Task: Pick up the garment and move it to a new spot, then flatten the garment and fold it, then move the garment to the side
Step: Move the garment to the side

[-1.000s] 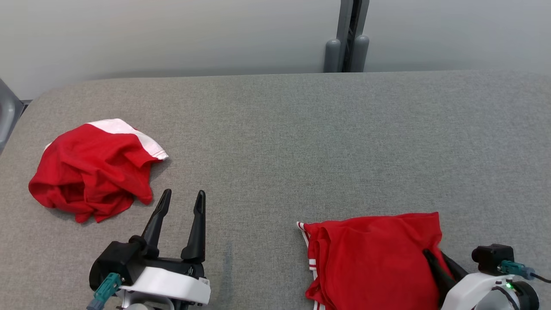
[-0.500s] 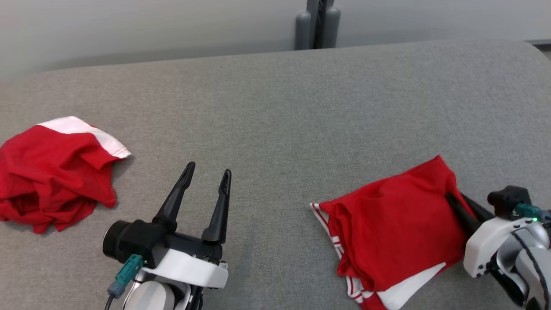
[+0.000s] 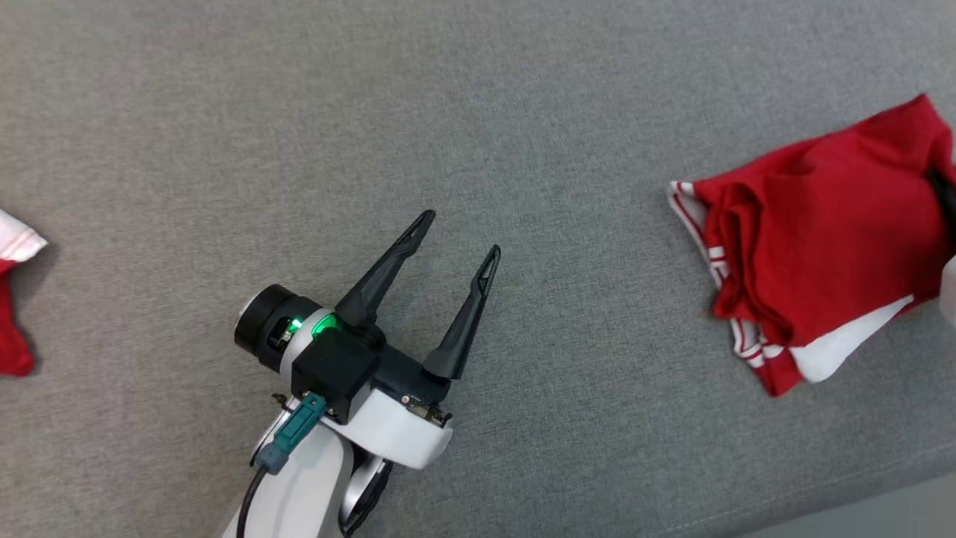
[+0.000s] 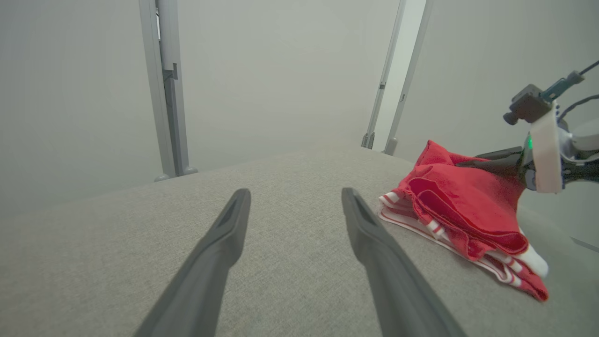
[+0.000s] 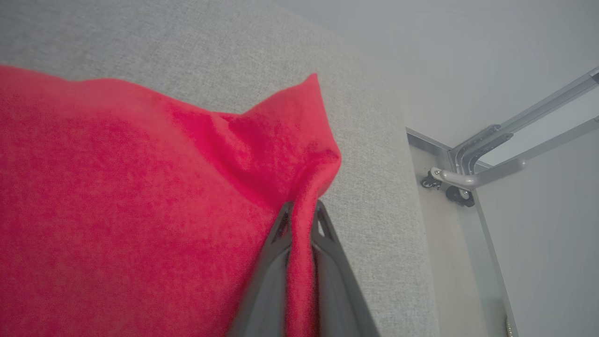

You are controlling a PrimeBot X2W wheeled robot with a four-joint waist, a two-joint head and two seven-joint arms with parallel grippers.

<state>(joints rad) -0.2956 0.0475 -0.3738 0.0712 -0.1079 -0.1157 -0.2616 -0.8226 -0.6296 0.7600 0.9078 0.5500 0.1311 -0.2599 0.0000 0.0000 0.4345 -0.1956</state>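
Garment (image 3: 821, 232), red with white trim, lying folded near the desk's (image 3: 523, 112) right edge in head view; left end effector (image 3: 461, 232) gaping, holding nothing. Left wrist view: looking soft, light, floppy. Right wrist view: right end effector (image 5: 303, 208) clamping one limp corner, likely needing every layer pinched.

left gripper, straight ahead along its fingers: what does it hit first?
Nothing obvious: bare grey table top ahead of the left gripper; the folded red garment sits right of that line. Depth unclear.
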